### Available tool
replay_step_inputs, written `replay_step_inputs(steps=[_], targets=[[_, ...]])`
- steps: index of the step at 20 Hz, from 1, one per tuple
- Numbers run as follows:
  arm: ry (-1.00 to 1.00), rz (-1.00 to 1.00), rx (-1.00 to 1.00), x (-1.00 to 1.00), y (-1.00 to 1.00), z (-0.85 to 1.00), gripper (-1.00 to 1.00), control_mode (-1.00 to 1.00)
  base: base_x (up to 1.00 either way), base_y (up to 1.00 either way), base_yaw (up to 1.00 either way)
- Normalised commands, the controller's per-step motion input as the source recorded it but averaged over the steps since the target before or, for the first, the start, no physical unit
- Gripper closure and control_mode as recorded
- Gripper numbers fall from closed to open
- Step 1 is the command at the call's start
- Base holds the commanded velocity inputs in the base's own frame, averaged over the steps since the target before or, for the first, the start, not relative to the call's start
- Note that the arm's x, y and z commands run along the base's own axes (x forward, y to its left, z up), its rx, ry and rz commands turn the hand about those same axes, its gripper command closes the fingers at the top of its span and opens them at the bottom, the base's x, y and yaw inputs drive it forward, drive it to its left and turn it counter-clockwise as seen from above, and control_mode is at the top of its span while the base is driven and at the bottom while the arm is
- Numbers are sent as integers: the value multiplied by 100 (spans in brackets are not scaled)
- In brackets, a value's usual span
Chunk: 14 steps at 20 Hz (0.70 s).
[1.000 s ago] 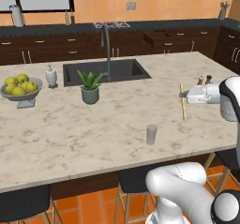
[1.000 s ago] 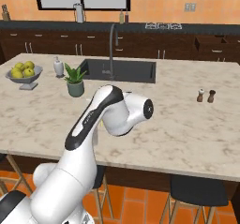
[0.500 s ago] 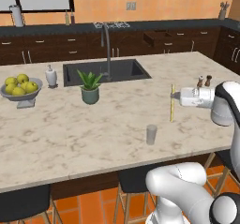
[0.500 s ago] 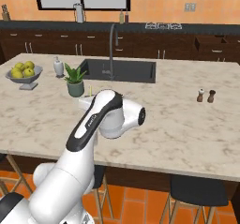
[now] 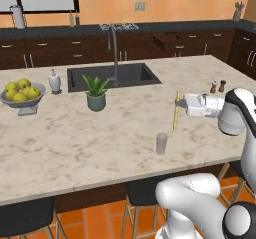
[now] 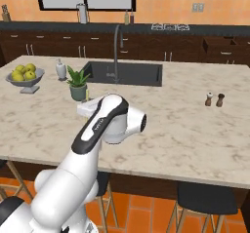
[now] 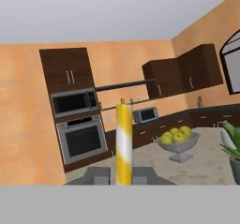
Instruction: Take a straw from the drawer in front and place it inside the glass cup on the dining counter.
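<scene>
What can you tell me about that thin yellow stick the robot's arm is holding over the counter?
It is the straw, a thin, straight, pale yellow stick with lighter bands along it in the hand view. It stands nearly upright, clamped partway along its length by the shut gripper, with nothing else touching it. It hangs in the air above the pale marble dining counter, up and to the right of the clear glass cup in the left base view, and not yet inside it.
</scene>
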Motion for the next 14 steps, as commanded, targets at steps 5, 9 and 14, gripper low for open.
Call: replay_step_inputs(steps=[5,9,14], targets=[[-8,1,-4,0,0,-7,100,-100,0,0,0],[0,1,-1,0,6,-30,100,-100,0,0,0],[0,0,0,1,7,-24,100,-100,0,0,0]])
